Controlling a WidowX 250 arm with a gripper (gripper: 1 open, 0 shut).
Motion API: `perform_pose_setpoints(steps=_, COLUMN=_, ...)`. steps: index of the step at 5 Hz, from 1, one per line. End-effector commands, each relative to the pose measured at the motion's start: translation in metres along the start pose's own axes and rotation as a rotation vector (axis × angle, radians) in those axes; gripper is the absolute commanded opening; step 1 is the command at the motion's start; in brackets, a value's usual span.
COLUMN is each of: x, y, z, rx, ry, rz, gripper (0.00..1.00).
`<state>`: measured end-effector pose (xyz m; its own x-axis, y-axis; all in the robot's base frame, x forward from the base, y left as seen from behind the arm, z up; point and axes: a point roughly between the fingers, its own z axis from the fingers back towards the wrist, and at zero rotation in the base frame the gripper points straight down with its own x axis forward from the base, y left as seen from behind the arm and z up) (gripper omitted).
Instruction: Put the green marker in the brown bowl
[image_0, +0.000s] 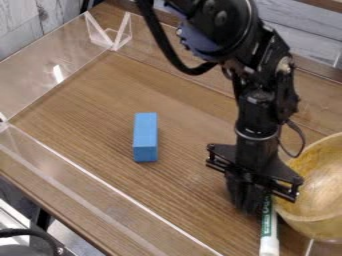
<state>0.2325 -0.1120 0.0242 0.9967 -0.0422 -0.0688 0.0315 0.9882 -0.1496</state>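
Gripper (251, 203) points straight down near the desk's (94, 110) front right corner, fingertips at the upper end of the green marker (267, 228); whether the fingers pinch it cannot be told. Marker lies on the desk at the front edge, just beside the brown bowl (318, 192) at the right edge. Blue block (144, 136) lies mid-desk, well apart.

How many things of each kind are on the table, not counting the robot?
Blue block: 1
Green marker: 1
Brown bowl: 1
Total: 3
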Motion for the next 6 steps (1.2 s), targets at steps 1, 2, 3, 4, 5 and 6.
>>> perform_pose_setpoints(steps=1, x=0.011, y=-0.011, z=0.021, rx=-0.015, ry=-0.074, rz=-0.028, gripper=0.00)
perform_pose_setpoints(steps=2, x=0.011, y=-0.013, z=0.024, rx=-0.011, ry=-0.077, rz=-0.029, gripper=0.00)
perform_pose_setpoints(steps=3, x=0.012, y=-0.015, z=0.027, rx=-0.004, ry=-0.081, rz=-0.031, gripper=0.00)
perform_pose_setpoints(steps=4, x=0.013, y=-0.016, z=0.028, rx=0.000, ry=-0.085, rz=-0.032, gripper=0.00)
perform_pose_setpoints(steps=5, x=0.013, y=-0.016, z=0.030, rx=0.005, ry=-0.089, rz=-0.034, gripper=0.00)
perform_pose_setpoints(steps=6, x=0.014, y=-0.016, z=0.032, rx=0.008, ry=-0.093, rz=-0.036, gripper=0.00)
